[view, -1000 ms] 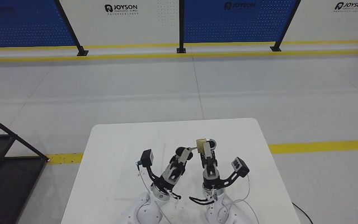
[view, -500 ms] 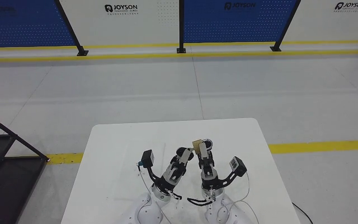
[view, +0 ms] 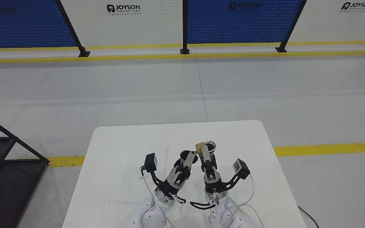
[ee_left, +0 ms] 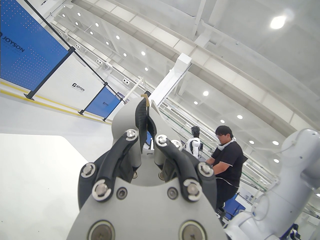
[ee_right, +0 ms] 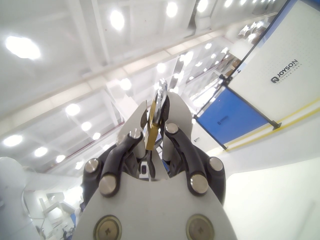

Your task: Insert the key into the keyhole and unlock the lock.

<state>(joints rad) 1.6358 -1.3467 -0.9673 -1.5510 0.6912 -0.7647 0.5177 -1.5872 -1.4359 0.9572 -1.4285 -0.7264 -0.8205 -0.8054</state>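
Left fingers: the left gripper [ee_left: 146,107] has its two fingers [ee_left: 125,119] drawn narrow on one key [ee_left: 144,97]. Just a thin brass tip pokes out past the black pads [ee_left: 141,118].
Right fingers: the right gripper [ee_right: 157,108] has its two fingers [ee_right: 180,116] clamped on the flat sides of one padlock [ee_right: 151,131]. The brass body sits down in the grip and the silver shackle [ee_right: 160,93] sticks out beyond the fingertips.
Lock position: in the top view the padlock is held up off the white table [view: 114,171], over its middle, with the two grippers just beside each other under it.
Key and keyhole: the left fingertips meet the padlock's brass body. The keyhole is hidden, so I cannot tell whether the key is in it.
Count of task things: two grippers, one key, one padlock, one table.
Panels: across the floor behind the table stand two blue panels [view: 245,20] and two white panels [view: 122,20], in turn, with three black posts [view: 184,34] between them.
Writing: each white panel carries a dark logo and a line of lettering near its top. The blue panel in the middle carries the same, fainter. Any marking on the padlock is too small to tell.
Floor lines: two yellow lines [view: 137,57] run along the foot of the panels, and one [view: 319,149] shows on either side of the table.
Rack: one black rack [view: 14,154] stands at the edge of the top view, beside the table.
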